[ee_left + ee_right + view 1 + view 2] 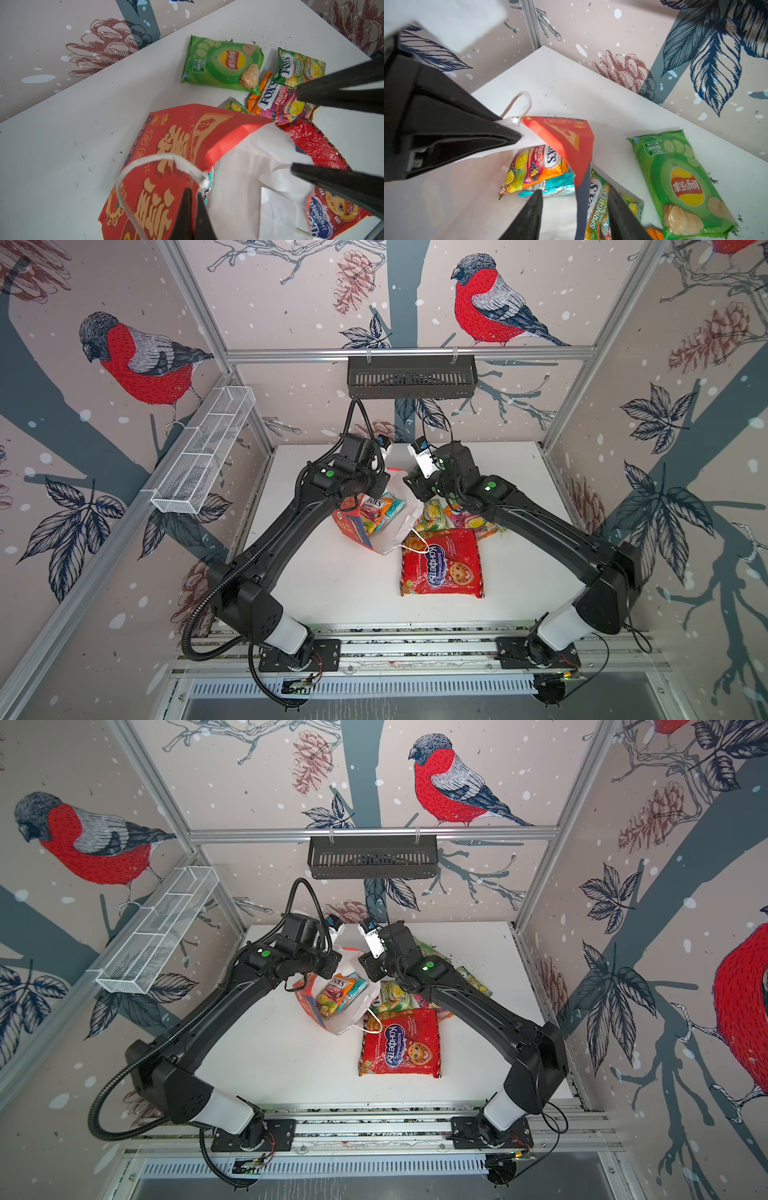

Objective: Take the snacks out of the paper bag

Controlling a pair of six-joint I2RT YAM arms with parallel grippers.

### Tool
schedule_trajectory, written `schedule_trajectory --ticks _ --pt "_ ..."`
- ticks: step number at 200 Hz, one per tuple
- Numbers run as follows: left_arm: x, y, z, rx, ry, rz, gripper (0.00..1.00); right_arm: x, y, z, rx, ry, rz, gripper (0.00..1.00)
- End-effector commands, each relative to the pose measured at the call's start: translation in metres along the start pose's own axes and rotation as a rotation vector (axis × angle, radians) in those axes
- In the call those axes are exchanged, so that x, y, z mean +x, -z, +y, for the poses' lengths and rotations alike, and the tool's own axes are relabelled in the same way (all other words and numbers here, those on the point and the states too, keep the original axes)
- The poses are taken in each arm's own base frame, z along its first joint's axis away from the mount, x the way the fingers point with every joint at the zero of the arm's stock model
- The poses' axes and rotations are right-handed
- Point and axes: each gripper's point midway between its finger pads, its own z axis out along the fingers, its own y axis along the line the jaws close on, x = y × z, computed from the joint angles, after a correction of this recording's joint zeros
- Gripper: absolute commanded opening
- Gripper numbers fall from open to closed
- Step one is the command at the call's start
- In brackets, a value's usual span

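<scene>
Because the right claw (575,190) stands about half open and empty, with the blue side wall of the paper bag (571,141) between its fingers, I fear that closing here pinches paper, not a snack, and tears or drags the bag. The left claw (192,197) is shut on the bag's rim beside the white cord handle (204,180). So thin a hold may slip, and the mouth then falls over the packs.

The bag lies at nine o'clock from the centre of the table (324,585), mouth toward four o'clock. It is red-orange with gold characters and crumpled white inside, where a Fox's Fruits pack (533,166) lies on a teal pack (560,187). The green chip bag (681,180) lies at its two o'clock, the large red packet (440,564) at five.
</scene>
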Motion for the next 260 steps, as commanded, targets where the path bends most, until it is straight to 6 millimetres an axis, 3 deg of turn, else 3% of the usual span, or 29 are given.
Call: schedule_trajectory --ticks 1,89,105,132,174,203,223,239,260 --pt "-0.01 0.006 -0.004 0.026 -0.016 -0.045 0.0 -0.002 -0.004 -0.005 0.045 0.029 0.006 0.52" --pt "-0.006 0.005 -0.011 0.063 -0.026 -0.036 0.0 -0.001 -0.027 -0.018 0.134 0.048 0.033 0.5" --pt "-0.004 0.005 -0.011 0.062 -0.03 -0.03 0.0 -0.002 -0.028 -0.017 0.142 0.043 0.031 0.42" --pt "-0.003 0.006 -0.008 0.047 -0.034 -0.026 0.0 -0.003 -0.028 -0.016 0.169 0.035 0.031 0.19" --pt "-0.005 0.01 -0.003 0.013 -0.036 -0.029 0.01 -0.004 -0.027 0.001 0.152 -0.023 0.071 0.08" --pt "-0.012 0.02 -0.002 0.006 -0.029 -0.068 0.16 -0.002 -0.034 0.015 0.128 -0.069 0.132 0.07" --pt "-0.024 0.033 -0.006 0.024 -0.023 -0.122 0.18 0.004 -0.041 0.017 0.13 -0.097 0.171 0.06" --pt "-0.034 0.046 -0.007 0.03 -0.023 -0.172 0.26 0.006 -0.046 0.016 0.141 -0.122 0.195 0.05" --pt "-0.045 0.067 -0.006 0.016 -0.022 -0.239 0.26 0.006 -0.049 0.016 0.15 -0.148 0.215 0.05"
